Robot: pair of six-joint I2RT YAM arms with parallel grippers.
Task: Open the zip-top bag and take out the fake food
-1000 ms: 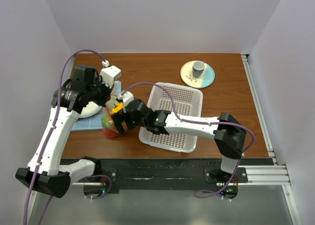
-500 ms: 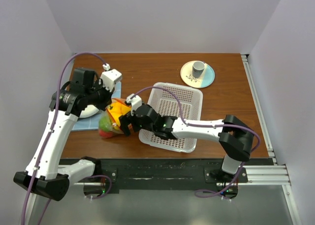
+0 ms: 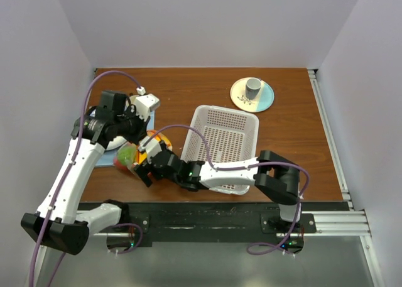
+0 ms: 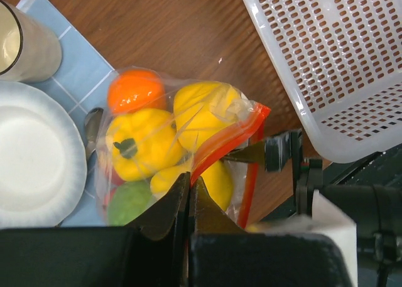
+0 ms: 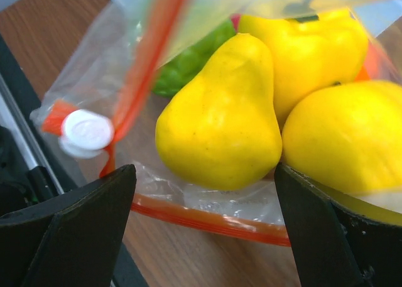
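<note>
The left gripper point(image 4: 190, 189) has its fingers point(image 4: 168, 210) pressed together on the upper lip of the orange-red zip strip point(image 4: 220, 146), pinching the thin plastic between them. The right gripper point(image 5: 204, 174) has its fingers point(image 5: 94, 211) spread wide apart at the mouth of the zip-top bag point(image 4: 188, 111), one on each side of a yellow pear point(image 5: 217, 117); whether either finger touches the plastic cannot be told.

The mouth is parted: one lip of the strip runs up and away, the other lies low along the wood, and a white slider point(image 5: 88, 131) sits at the strip's end. The fake food point(image 4: 141, 142) is all inside the bag (a yellow pepper, the pear, another yellow fruit, an orange one and a green one show through the plastic).

The bag lies near the table's point(image 3: 188, 89) near edge, left of the middle, between a white plate point(image 4: 34, 161) and a white basket point(image 3: 226, 139). Its far side overlaps a blue napkin point(image 4: 75, 67), where a spoon point(image 4: 93, 124) rests just beside it. Well apart, toward the far right corner, a grey cup point(image 3: 253, 86) stands on a saucer point(image 3: 265, 98).
</note>
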